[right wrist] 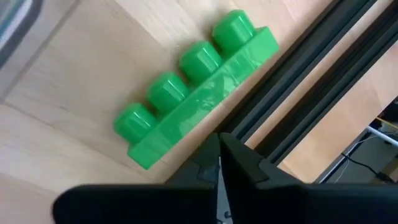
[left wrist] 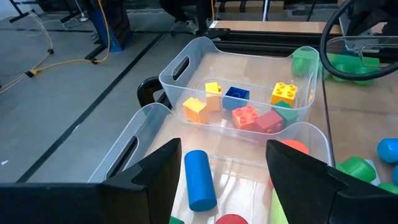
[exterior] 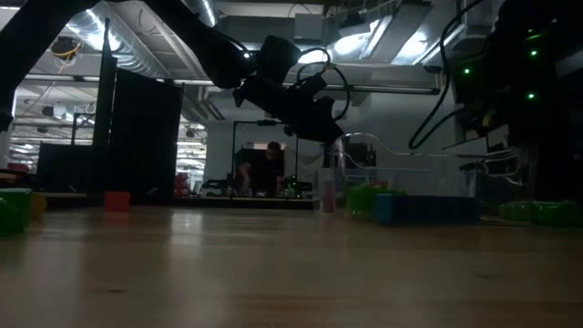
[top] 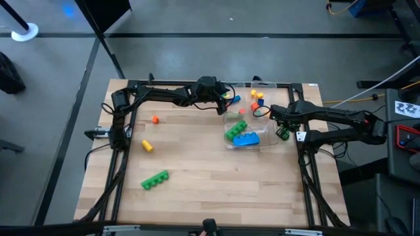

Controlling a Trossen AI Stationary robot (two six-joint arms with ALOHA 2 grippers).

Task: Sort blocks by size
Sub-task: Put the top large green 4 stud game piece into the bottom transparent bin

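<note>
My left gripper is open above the clear trays at the table's far side. A blue cylinder lies in the tray under the gap between its fingers. The far tray holds small yellow, orange, red and blue bricks. My right gripper is shut, low by the right frame rail. Its tips are at the long side of a green four-stud bar, which lies flat on the table. My right gripper's shut fingertips stand at the green bar's long side, the side toward the black rail. I cannot tell whether they touch it. The bar lies flat on the table, studs sideways.
The near tray holds a green brick and a blue one. Loose on the table's left half lie a small orange brick, a yellow cylinder and a green studded bar. A black frame rail runs beside the right gripper.
</note>
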